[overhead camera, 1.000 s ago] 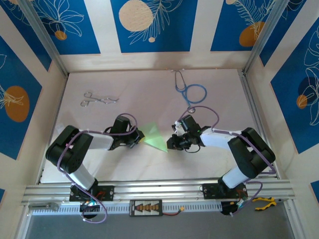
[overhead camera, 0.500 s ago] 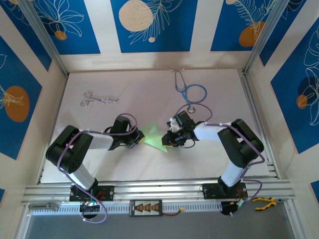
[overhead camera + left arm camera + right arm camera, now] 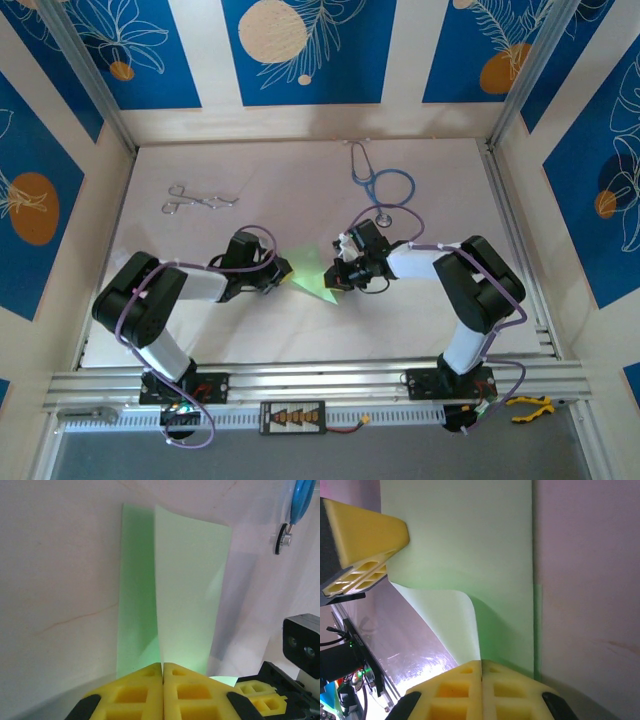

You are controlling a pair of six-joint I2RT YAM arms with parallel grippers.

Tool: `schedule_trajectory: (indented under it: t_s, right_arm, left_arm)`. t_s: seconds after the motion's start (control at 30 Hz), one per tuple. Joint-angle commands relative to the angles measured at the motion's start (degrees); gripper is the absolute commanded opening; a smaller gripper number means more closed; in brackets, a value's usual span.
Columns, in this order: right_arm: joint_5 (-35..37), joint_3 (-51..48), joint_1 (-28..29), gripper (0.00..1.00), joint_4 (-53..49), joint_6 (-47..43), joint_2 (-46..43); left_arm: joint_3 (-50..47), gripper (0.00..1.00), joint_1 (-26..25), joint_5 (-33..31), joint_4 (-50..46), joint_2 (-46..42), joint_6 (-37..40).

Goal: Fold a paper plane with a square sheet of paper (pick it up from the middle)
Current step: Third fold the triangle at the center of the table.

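The square sheet of paper is pale green and partly folded, a pointed shape in the middle of the table. My left gripper is shut on its left side. In the left wrist view the jaws pinch an upright flap of the paper. My right gripper is shut on the paper's right edge. In the right wrist view its jaws clamp a curled flap of the sheet, and a yellow left fingertip rests on the far end.
A blue stethoscope lies at the back right, close behind the right arm, and also shows in the left wrist view. Metal forceps lie at the back left. Patterned walls enclose three sides; an aluminium rail runs along the front.
The right gripper has moved left to the paper and shut on its edge. The left gripper has stayed shut on the paper without moving.
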Motion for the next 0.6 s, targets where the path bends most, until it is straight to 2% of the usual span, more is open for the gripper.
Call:
schedule_trajectory:
  t_s: [0.0, 0.47, 0.57]
  right_arm:
    - [-2.24, 1.11, -0.51, 0.03, 1.10, -1.19, 1.19]
    - [-4.74, 0.81, -2.20, 0.03, 4.07, -0.60, 3.88]
    - [-5.66, 0.00, -2.30, 0.02, 4.98, -0.04, 3.30]
  left_arm:
    - [-0.44, 0.06, 0.80, 1.66, 1.24, 1.55, 0.93]
    - [-0.60, 0.05, 0.98, 1.54, 0.41, 1.49, 1.27]
    - [-0.74, 0.09, 1.23, 1.60, 0.45, 1.19, 1.36]
